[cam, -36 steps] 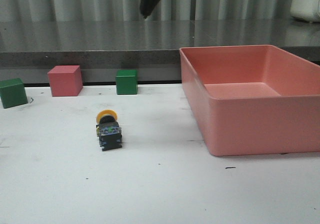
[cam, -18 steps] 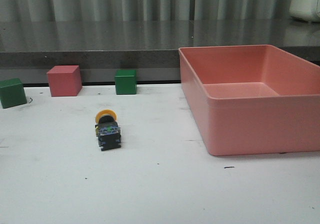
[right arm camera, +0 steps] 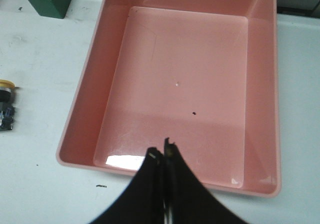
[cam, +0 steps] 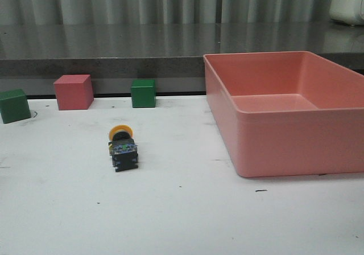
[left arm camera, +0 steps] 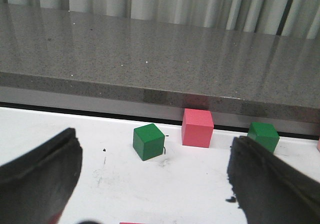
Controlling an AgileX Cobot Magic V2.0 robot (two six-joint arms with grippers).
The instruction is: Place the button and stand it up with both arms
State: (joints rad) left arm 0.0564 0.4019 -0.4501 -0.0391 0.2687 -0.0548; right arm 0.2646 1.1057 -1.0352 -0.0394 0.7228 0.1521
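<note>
The button (cam: pixel 123 147) lies on its side on the white table, left of centre, with its yellow cap toward the back and its black body toward me. Its edge also shows in the right wrist view (right arm camera: pixel 6 111). Neither arm shows in the front view. My left gripper (left arm camera: pixel 155 184) is open and empty, its two black fingers wide apart above the table near the cubes. My right gripper (right arm camera: pixel 162 154) is shut and empty, high above the near rim of the pink bin (right arm camera: pixel 175 89).
The pink bin (cam: pixel 244 124) stands at the right. A pink cube (cam: pixel 73 92) and two green cubes (cam: pixel 143 93) (cam: pixel 15 106) line the table's back edge, before a grey counter ledge (cam: pixel 114 64). The cubes show in the left wrist view too (left arm camera: pixel 197 128).
A black gripper tip at the top of the front view earlier has left the view. The button has not moved.
</note>
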